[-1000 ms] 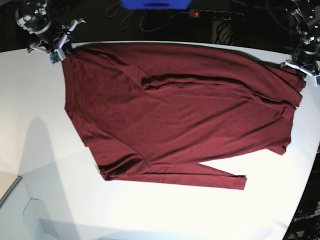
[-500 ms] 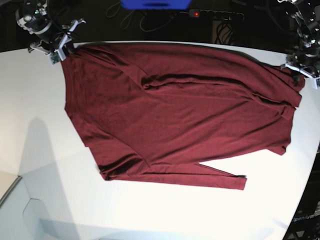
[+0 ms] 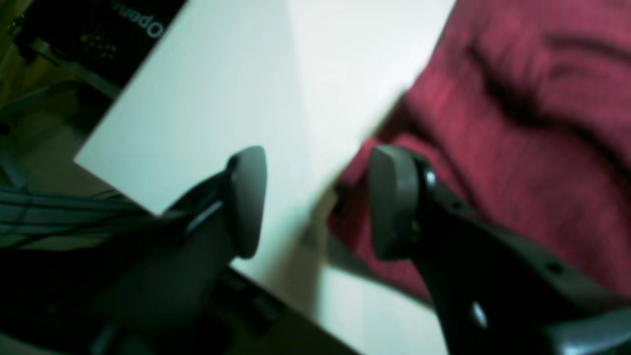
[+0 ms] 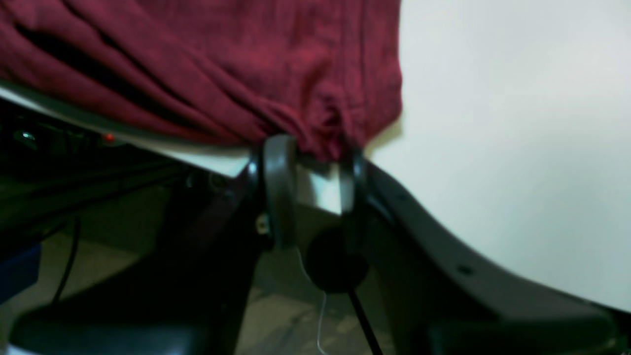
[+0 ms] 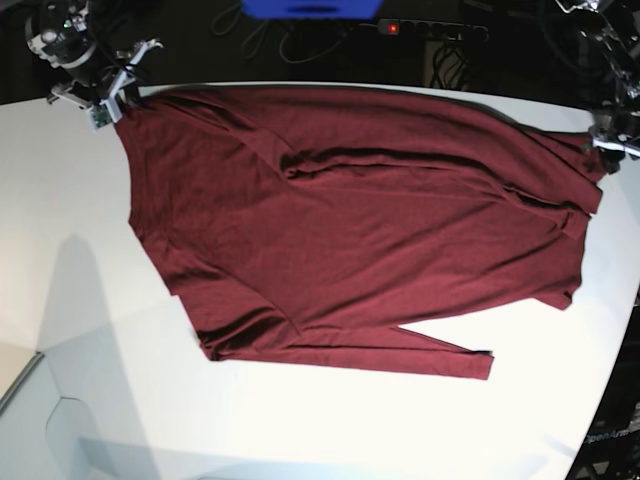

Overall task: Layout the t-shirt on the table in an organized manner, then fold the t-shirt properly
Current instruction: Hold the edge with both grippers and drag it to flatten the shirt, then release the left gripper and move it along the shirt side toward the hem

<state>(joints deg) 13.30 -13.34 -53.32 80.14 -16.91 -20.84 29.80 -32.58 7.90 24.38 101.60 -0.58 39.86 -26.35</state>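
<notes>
A large dark red, thin and wrinkly long-sleeved t-shirt (image 5: 350,230) lies spread across the very large smooth white surface (image 5: 70,250), its body reaching from the far left corner to the far right edge, with one long sleeve stretched along its near side and ending in a cuff toward the near right. A deep crease runs across the cloth in its far half, and smaller folds bunch at the right end. In the base view the right gripper (image 5: 112,88) sits at the far left corner of the surface, just beside the corner of the shirt; the right wrist view shows its jaws a little apart, with a gathered bit of the red fabric (image 4: 315,118) bunched just at their tips, though whether the cloth is pinched between them cannot be told. The left gripper (image 5: 612,142) sits at the far right edge, beside the bunched right end of the shirt. The left wrist view shows its jaws standing wide apart with bare white surface (image 3: 296,98) and the edge of the red cloth between them, and the red cloth (image 3: 517,148) lies beside the right-hand finger (image 3: 389,202), not held.
</notes>
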